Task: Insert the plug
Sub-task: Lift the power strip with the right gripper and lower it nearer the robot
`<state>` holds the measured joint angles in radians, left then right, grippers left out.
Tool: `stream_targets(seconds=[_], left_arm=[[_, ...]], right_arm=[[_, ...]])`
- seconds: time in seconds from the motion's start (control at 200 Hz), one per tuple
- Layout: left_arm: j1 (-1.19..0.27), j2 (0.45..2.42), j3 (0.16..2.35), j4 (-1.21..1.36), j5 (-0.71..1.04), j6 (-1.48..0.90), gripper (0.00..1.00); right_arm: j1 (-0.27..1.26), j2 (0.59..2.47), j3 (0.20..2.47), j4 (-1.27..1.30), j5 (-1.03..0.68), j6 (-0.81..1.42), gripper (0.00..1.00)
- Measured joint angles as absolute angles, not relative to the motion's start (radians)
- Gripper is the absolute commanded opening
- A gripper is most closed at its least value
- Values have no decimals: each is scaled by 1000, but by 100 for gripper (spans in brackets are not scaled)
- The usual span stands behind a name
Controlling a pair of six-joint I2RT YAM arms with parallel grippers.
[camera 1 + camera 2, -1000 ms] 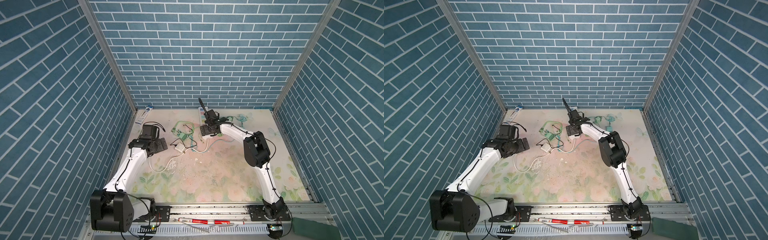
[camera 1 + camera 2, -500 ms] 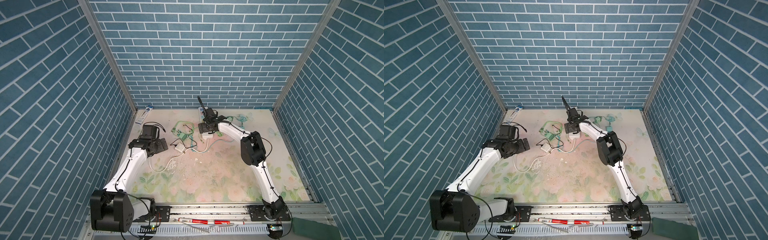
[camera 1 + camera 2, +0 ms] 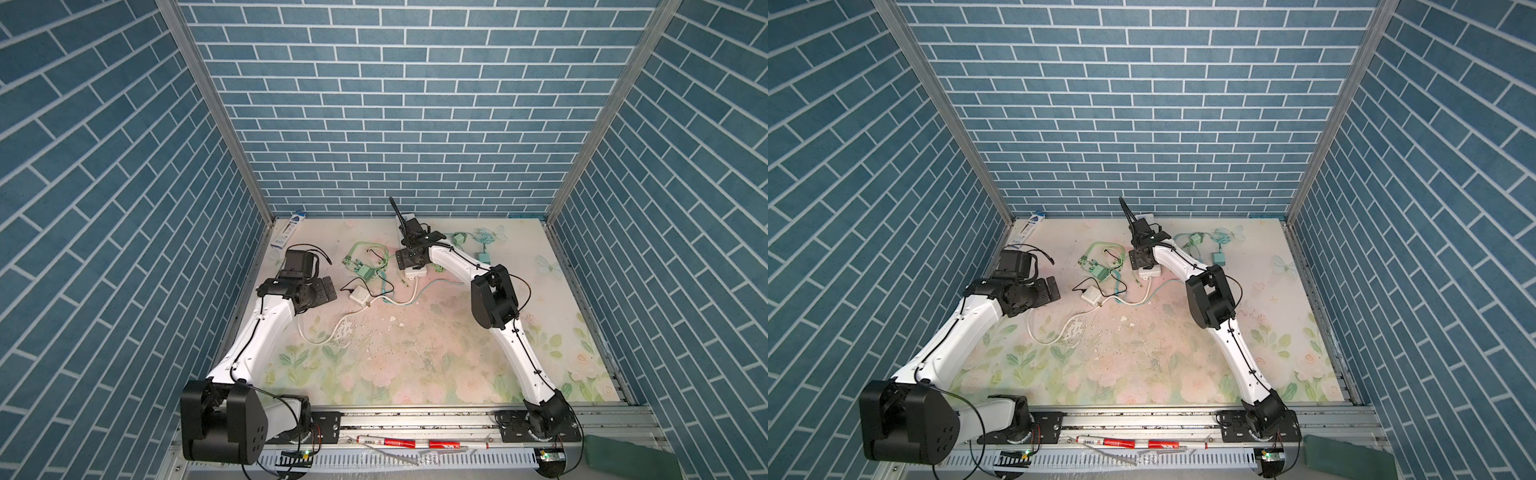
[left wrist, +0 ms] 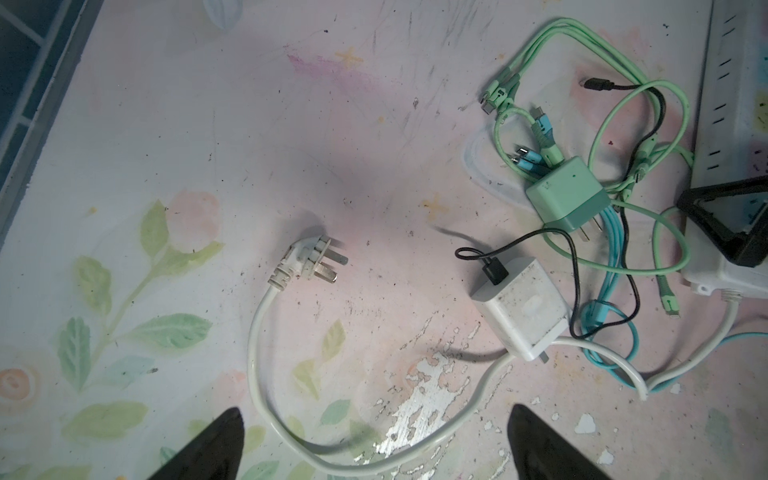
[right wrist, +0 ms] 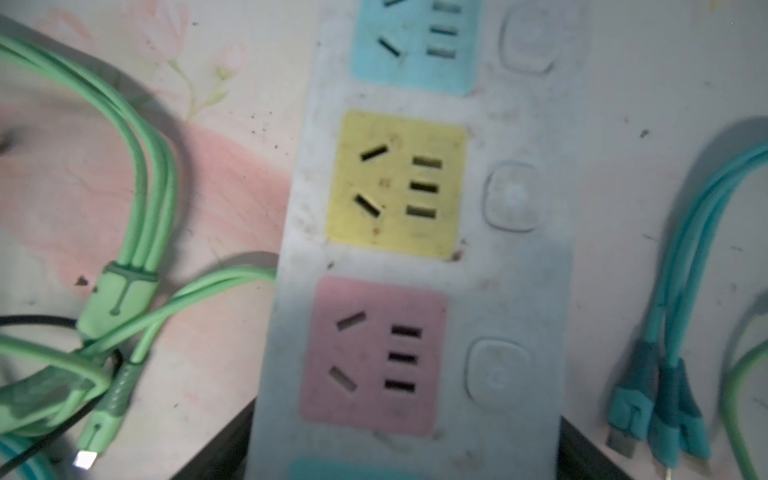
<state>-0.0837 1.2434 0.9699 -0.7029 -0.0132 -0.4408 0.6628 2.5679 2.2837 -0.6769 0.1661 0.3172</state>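
While the left gripper (image 3: pixel 325 291) hangs wide open in a top view, the white charger (image 3: pixel 359 296) lies near it, unplugged. In the left wrist view the charger sits between a three-pin plug (image 4: pixel 311 262) and a green charger (image 4: pixel 567 195). In the right wrist view the right gripper (image 5: pixel 406 419) straddles the power strip (image 5: pixel 415 257); I cannot tell whether its fingers (image 5: pixel 224 449) pinch it.

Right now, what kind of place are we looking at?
Likely a lab robot cell, not a real room: brick-print wall panels box in a floral mat, and the left arm and right arm bolt to an aluminium rail at the front.
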Motion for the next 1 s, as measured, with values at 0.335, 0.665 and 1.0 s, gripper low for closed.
stream_targets(seconds=[0.335,0.665,1.0], left_arm=[[-84,1243,970,-705,-4,-447,100],[-84,1201,970,-740,-2,-450,100],[-84,1134,971,-781,-2,-450,100]], right_arm=[[664,2568,2284,-680,171,307,52],[662,2561,2283,-673,150,310,36],[667,2426,2276,-671,101,225,28]])
